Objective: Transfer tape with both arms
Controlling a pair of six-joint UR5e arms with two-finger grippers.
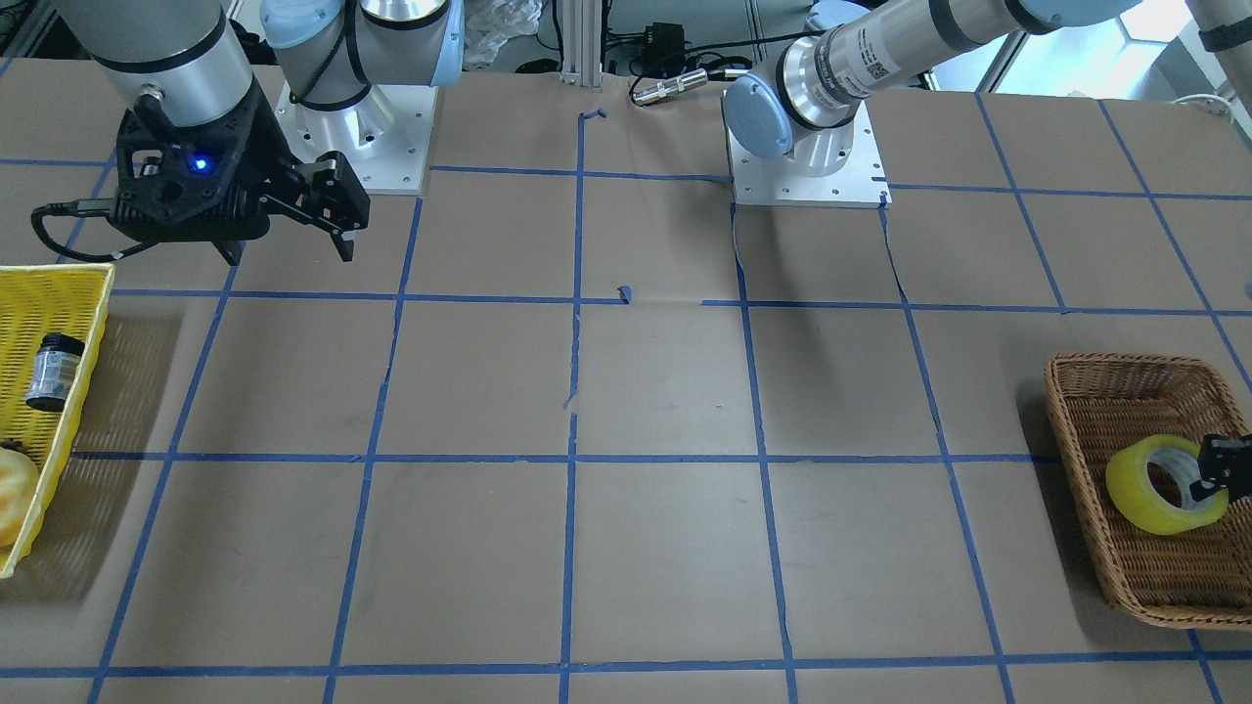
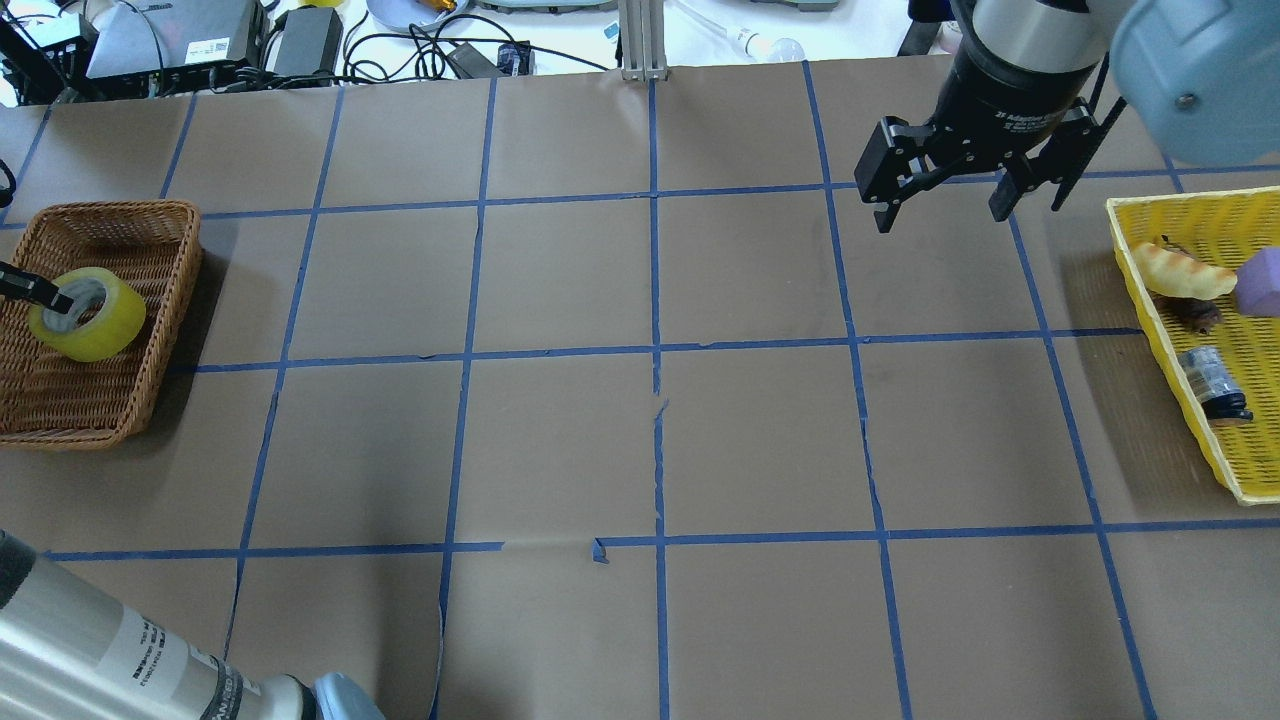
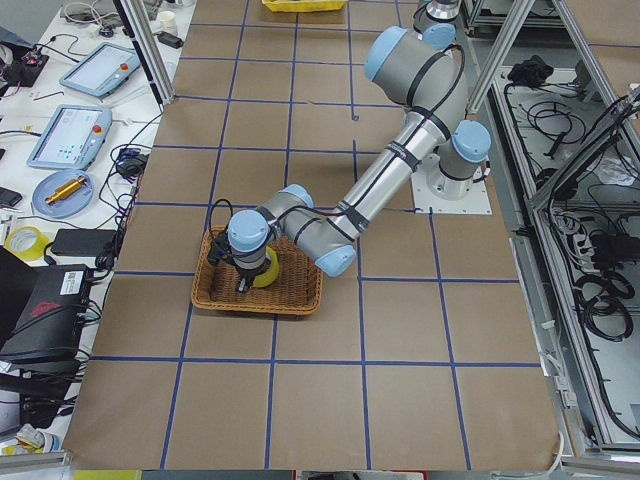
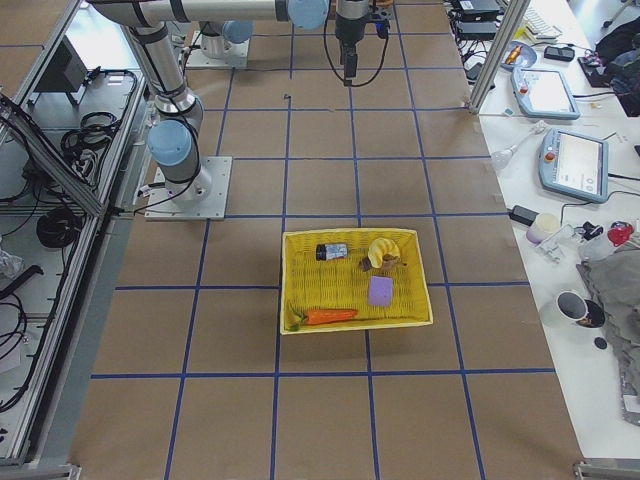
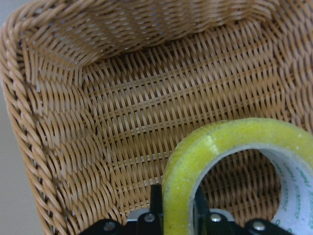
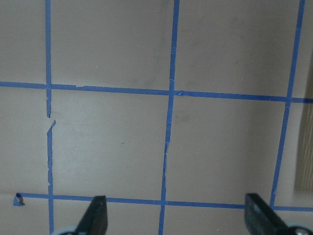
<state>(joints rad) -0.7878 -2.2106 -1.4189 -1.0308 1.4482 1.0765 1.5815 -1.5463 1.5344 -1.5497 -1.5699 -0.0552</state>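
The yellow tape (image 2: 105,325) sits tilted in the brown wicker basket (image 2: 120,210) at the table's left end; it also shows in the front view (image 1: 1140,489). My left gripper (image 2: 45,292) reaches into the basket. In the left wrist view its fingers (image 5: 156,203) are on both sides of the tape's wall (image 5: 220,147), one outside and one in the hollow core, and the left gripper (image 5: 177,208) is opening to let go of the tape. My right gripper (image 2: 942,220) is open and empty, hovering above the table at the far right; it also shows in the right wrist view (image 6: 178,220).
A yellow plastic basket (image 2: 1195,420) at the right end holds a small dark jar (image 2: 1212,383), a banana (image 2: 1180,268), a purple block (image 2: 1262,282) and a carrot (image 4: 325,316). Blue tape grid lines cross the brown table.
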